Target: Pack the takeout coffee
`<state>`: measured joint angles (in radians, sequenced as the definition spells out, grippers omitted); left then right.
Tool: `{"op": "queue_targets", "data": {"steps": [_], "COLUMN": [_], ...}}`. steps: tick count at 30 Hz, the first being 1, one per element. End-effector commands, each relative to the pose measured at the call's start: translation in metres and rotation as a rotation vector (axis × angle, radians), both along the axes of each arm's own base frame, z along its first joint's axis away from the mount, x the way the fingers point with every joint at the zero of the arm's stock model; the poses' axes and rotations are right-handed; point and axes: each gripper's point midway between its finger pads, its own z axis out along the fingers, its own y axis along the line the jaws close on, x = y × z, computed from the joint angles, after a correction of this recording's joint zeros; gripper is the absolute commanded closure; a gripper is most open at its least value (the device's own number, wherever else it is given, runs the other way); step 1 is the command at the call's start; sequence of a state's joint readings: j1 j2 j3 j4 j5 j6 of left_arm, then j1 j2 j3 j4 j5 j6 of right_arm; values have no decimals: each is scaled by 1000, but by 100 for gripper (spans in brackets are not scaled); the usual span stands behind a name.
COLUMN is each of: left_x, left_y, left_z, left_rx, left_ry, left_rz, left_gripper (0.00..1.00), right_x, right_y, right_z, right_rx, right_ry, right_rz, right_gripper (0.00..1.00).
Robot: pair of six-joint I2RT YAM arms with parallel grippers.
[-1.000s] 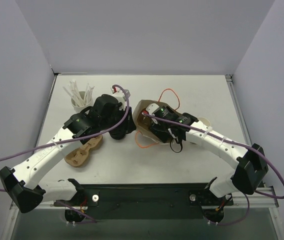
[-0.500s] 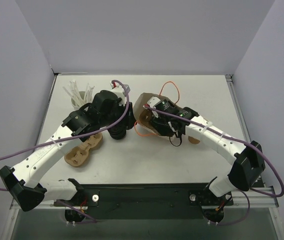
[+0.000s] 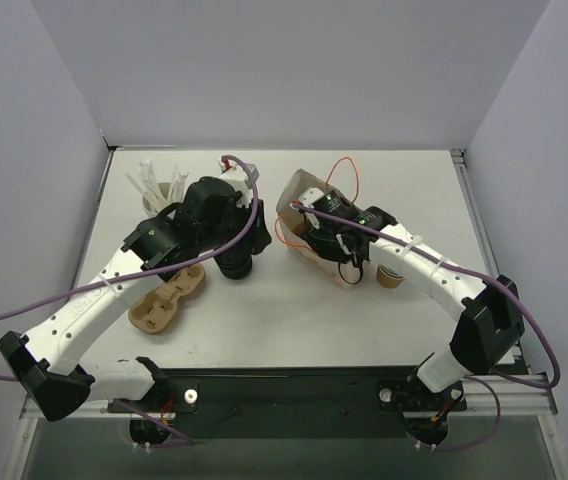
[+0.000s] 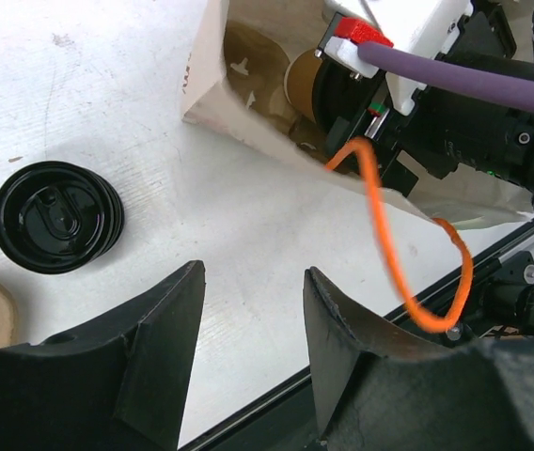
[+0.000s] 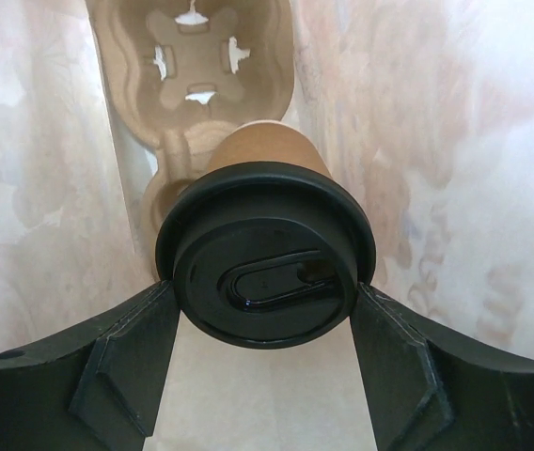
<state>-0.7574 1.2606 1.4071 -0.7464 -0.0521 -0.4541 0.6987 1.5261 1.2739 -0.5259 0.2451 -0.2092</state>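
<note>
The takeout coffee (image 5: 265,268) is inside the paper bag (image 5: 417,141), base at the pulp carrier (image 5: 192,56) (seated or not, can't tell). The right tool (image 5: 262,293) is clamped on its black lid from both sides. The left tool (image 4: 253,274) is spread apart, holding nothing, above the counter (image 4: 107,94) near the stack of lids (image 4: 57,216).

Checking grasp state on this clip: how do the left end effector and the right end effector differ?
The left end effector is open and empty; the right end effector is shut on the takeout coffee. The left one hangs over the table beside the stack of black lids; the right one is inside the paper bag, facing the pulp cup carrier. Both have black fingers.
</note>
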Motion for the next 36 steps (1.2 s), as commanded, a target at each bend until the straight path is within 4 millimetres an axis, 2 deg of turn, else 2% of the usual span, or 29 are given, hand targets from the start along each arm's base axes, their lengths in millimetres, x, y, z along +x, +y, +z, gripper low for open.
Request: {"op": "queue_targets", "data": {"steps": [1,3,7,10,12,15,18,19,20,22,25,29,36], "left_x": [12,19,41,57,66,82,103,114,124,133,140,134,122], "left_y": [10,16,33,37,32,15,-4,-4,-8,-15,-27,-40,-44], "left_z": [20,23,49,49,45,51,58,60,53,62,54,46,42], "left_rx": [23,56,79,63,37,4,-23,-38,-45,-107,-119,-137,-145], "left_ry": [-73,-91,-137,-121,-97,-136,-189,-193,-173,-178,-176,-165,-162], "left_rz": [41,69,165,217,206,159,91,99,96,62,3,-83,-147], "left_gripper": [44,44,43,43,43,43,43,43,43,43,43,44,44], "right_x": [4,6,3,1,0,-1,-3,-5,-5,-6,-2,8,14], "right_y": [0,-1,2,-1,-1,-3,-6,-7,-8,-11,-15,-15,-13], "right_z": [8,9,9,5,3,4,8,5,7,8,16,34,60], "right_rx": [-2,1,24,16,20,30,36,32,38,49,53,93,147], "right_ry": [1,-4,-1,4,10,-2,-10,-3,-14,-16,-52,-114,-188], "right_rz": [6,4,15,22,25,31,41,47,48,50,45,31,31], "right_gripper": [33,33,36,37,38,38,39,39,39,39,39,41,43]}}
